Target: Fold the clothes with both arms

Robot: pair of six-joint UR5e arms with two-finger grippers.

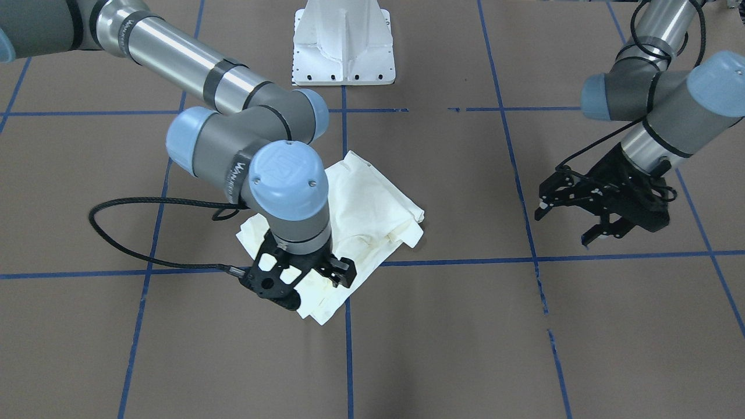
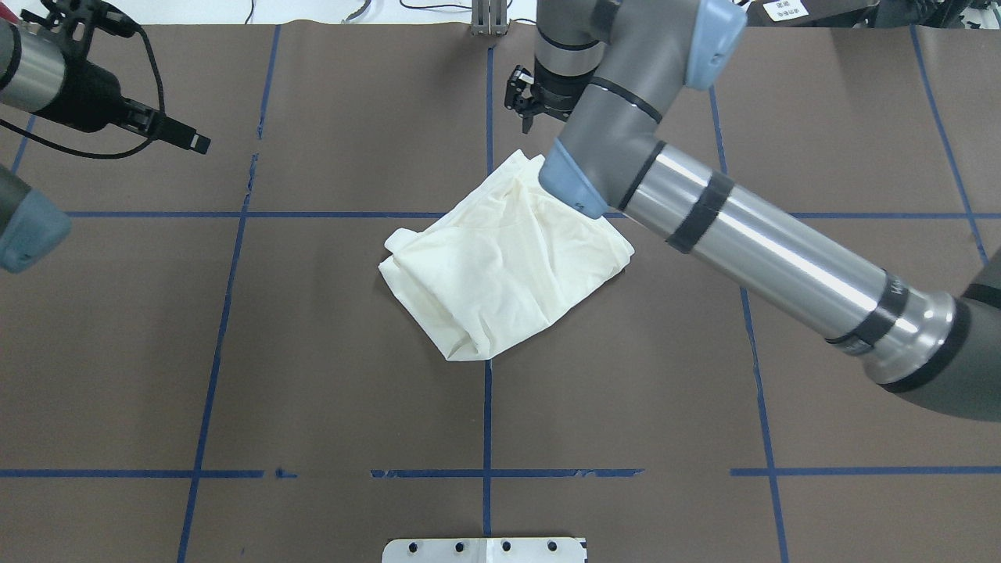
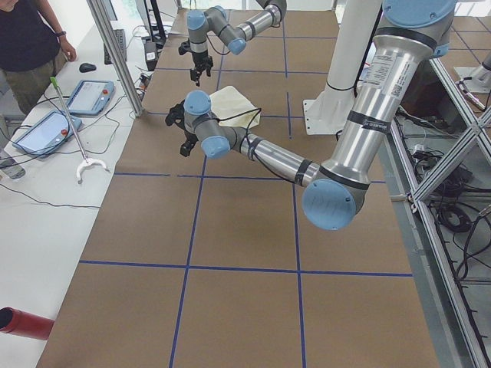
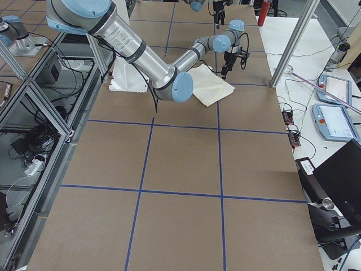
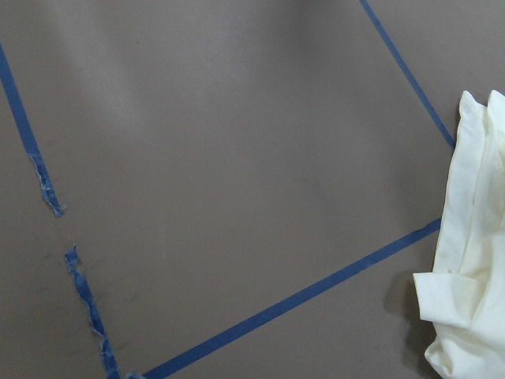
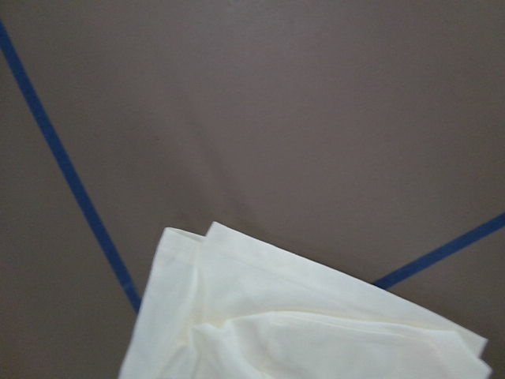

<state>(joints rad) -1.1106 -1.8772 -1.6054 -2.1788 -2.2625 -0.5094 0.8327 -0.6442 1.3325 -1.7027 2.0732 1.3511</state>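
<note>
R gripper (image 1: pixel 305 279) hovers well above the shirt's (image 2: pixel 500 266) corner farthest from the robot. Jaws look apart, nothing in them. Its wrist cam sees that cloth corner below, no fingers on it. L gripper (image 1: pixel 569 220) is spread wide, empty, well apart from the cloth.

Big to small:
- table (image 2: pixel 313 375): brown top w/ blue tape grid (image 2: pixel 486 414). White pedestal base (image 1: pixel 344 43) at the robot end.
- R arm (image 2: pixel 766 250): reaches across the centre. Its wrist joints hide part of the shirt's edge in the overhead view.
- L arm (image 1: pixel 657 125): sits out on its own side, away from the work.
- shirt: lies flat near table centre, on a tape crossing, turned diagonal to the grid. Plain cream side up, no print or collar visible.
- detail: it's a compact rough square w/ several layers showing at the corners. The edge toward the L arm is lumpy, w/ a cuff-like end (image 5: pixel 435 294) poking out. A few creases run across the top.

Status, my read: main folds look done. Sleeves and body are tucked in and nothing trails loose. Neither gripper is on the cloth, so prob. at or near the end. Left, if anything: flatten the lumpy edge, square up the stack, park both arms. Can't tell from this whether another half-fold is meant.
</note>
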